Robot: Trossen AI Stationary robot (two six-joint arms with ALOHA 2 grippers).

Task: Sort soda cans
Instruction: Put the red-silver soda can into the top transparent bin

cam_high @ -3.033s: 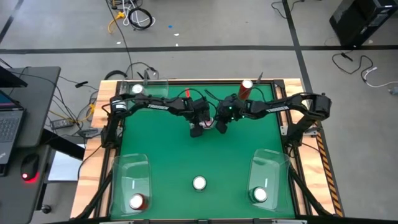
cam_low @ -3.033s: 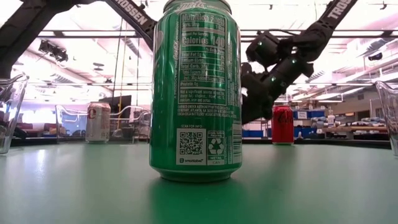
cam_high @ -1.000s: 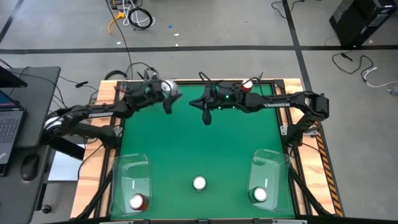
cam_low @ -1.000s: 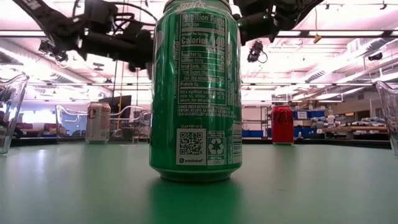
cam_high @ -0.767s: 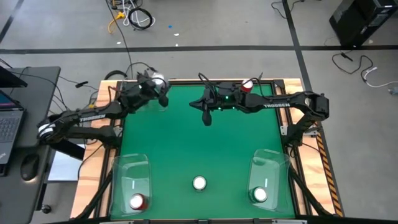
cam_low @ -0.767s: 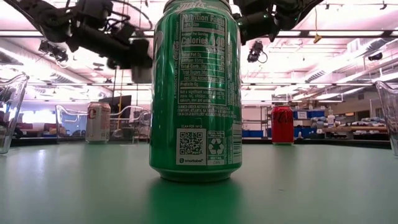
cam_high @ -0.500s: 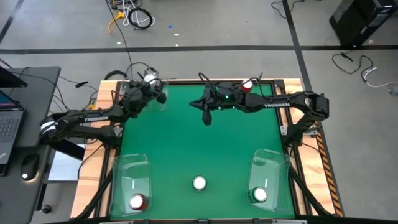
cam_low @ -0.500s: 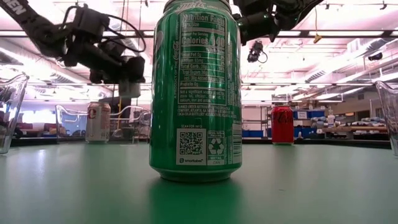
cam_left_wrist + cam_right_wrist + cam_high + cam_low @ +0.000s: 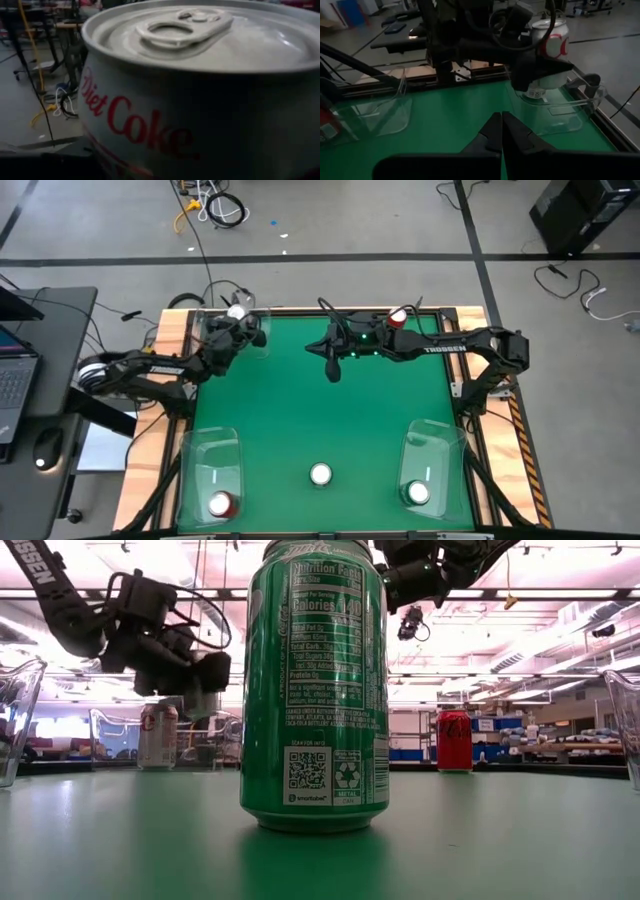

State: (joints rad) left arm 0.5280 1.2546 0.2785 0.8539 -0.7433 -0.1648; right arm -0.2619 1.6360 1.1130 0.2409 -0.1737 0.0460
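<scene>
My left gripper [image 9: 246,330] is shut on a silver Diet Coke can [image 9: 237,311], held over the clear bin [image 9: 263,348] at the table's far left corner. The can fills the left wrist view [image 9: 200,100]. A second silver can [image 9: 157,736] stands in that bin. My right gripper [image 9: 333,368] is shut and empty, raised over the far middle of the table. A red can [image 9: 397,317] stands at the far right. A green can [image 9: 320,474] stands at the near middle. A red can [image 9: 219,503] and a green can [image 9: 418,493] stand in the near bins. My left gripper holds the silver can by its side wall [image 9: 551,46], below the rim, with a dark finger [image 9: 537,67] across the body. The fingers come at it about level. The can is upright, top up, lifted clear above the bin.
Clear bins stand at the near left [image 9: 213,465] and near right [image 9: 432,455] corners. Wooden rails [image 9: 170,340] edge the green table. A laptop [image 9: 15,380] and mouse sit on a desk to the left. Open green surface lies in the middle of the table.
My left gripper has carried the silver can toward the table's far left corner and upward, from the middle of the table to over the far-left bin. The can has turned from lying on its side to upright. My right arm has risen.
</scene>
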